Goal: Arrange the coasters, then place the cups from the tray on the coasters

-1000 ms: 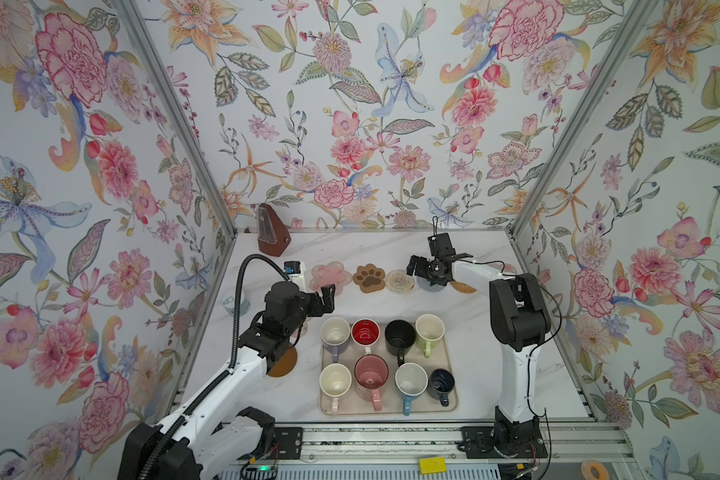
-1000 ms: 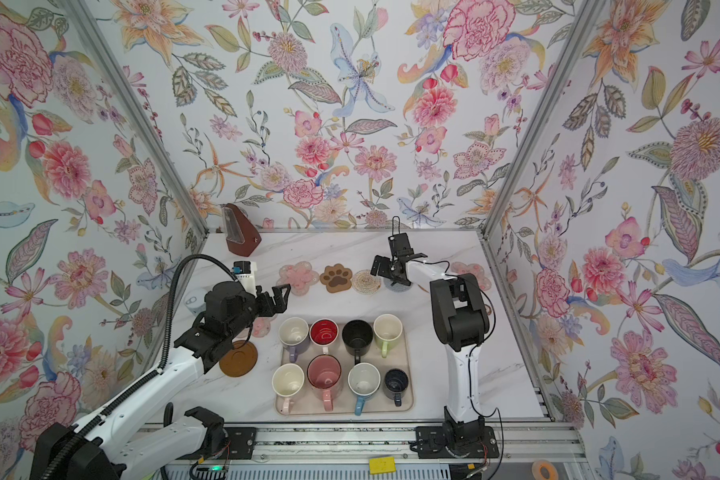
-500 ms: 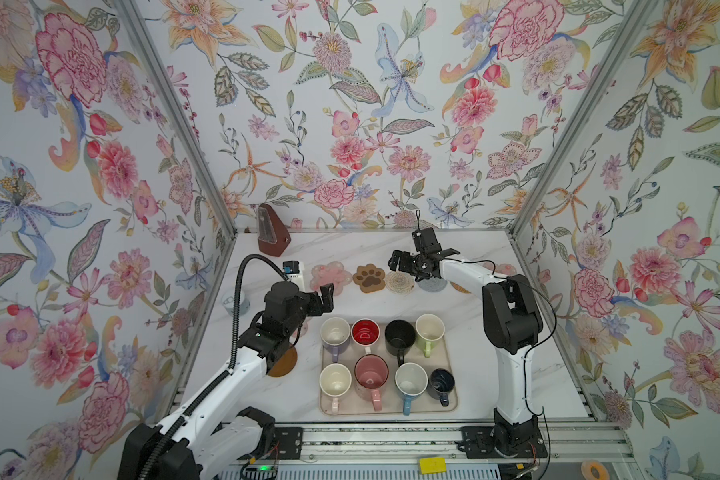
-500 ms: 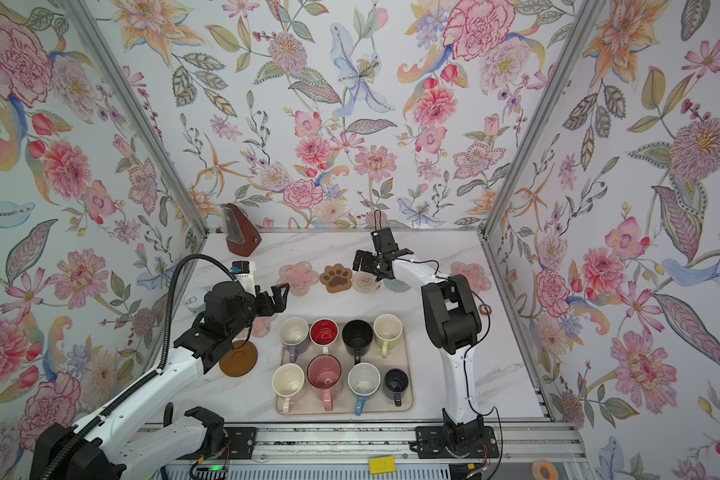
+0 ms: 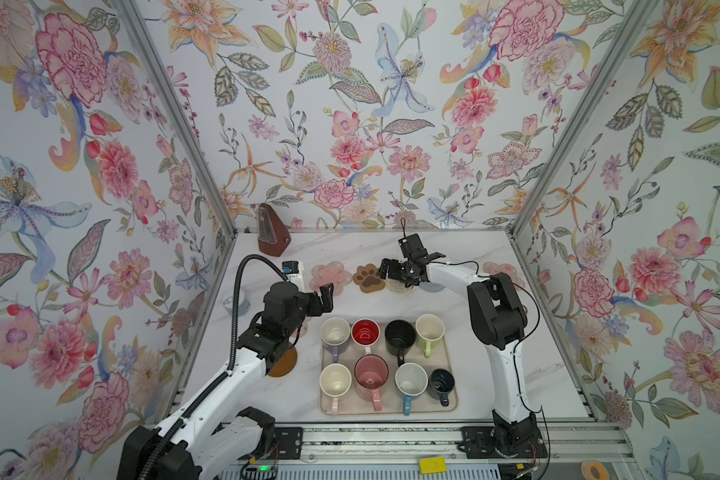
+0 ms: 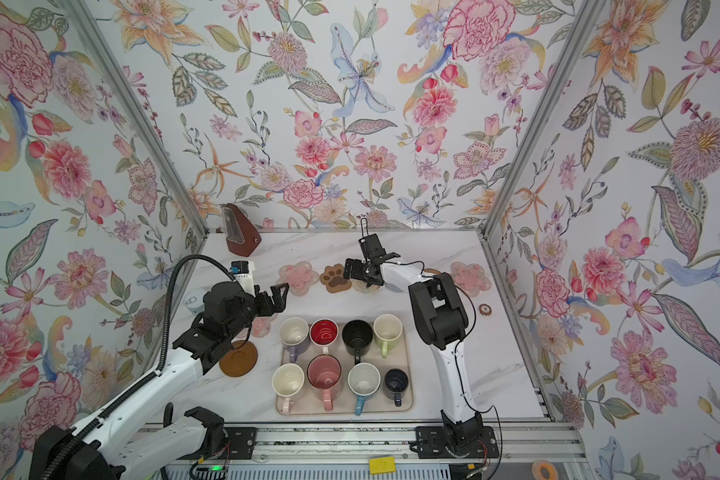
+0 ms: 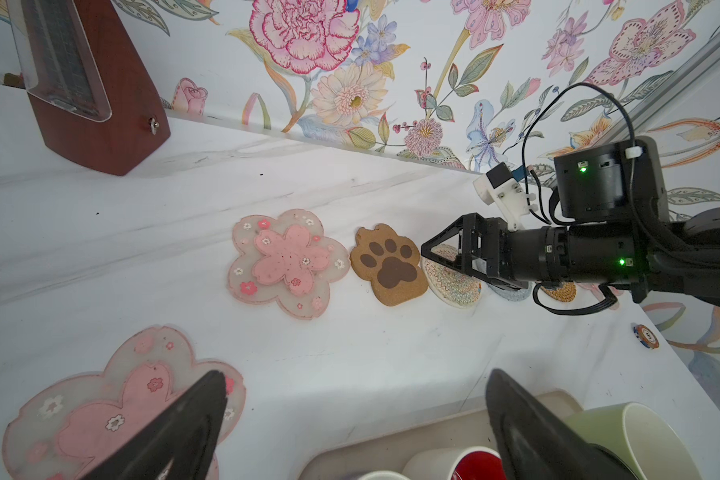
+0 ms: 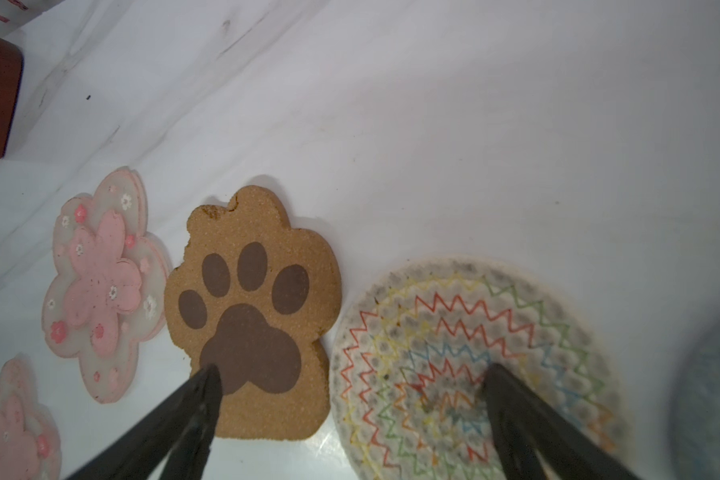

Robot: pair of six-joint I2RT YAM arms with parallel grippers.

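Observation:
Along the back lie coasters in a row: a pink flower [image 5: 330, 276], the brown paw print [image 8: 250, 307], a cream woven round [image 8: 466, 357] and a grey round [image 5: 433, 286]. Another pink flower [image 7: 113, 411] and the brown disc [image 6: 238, 358] lie at the left. My right gripper [image 8: 350, 374] hovers open, low over the gap between paw print and cream round, holding nothing. My left gripper [image 7: 356, 415] stands open and empty between the near flower and the beige tray [image 5: 449, 361]. Several cups stand in the tray, among them lavender [image 5: 334, 332], black [image 5: 400, 336] and blue [image 5: 410, 380].
A brown metronome [image 5: 272, 232] stands in the back left corner. A small pale-blue can [image 5: 234, 301] sits by the left wall. A poker chip [image 6: 484, 308] lies near the right wall, behind it one more pink flower coaster [image 6: 470, 278]. Flowered walls close three sides.
My right gripper has swung left along the coaster row, from above the grey round to above the cream round and paw print. The left arm has not moved.

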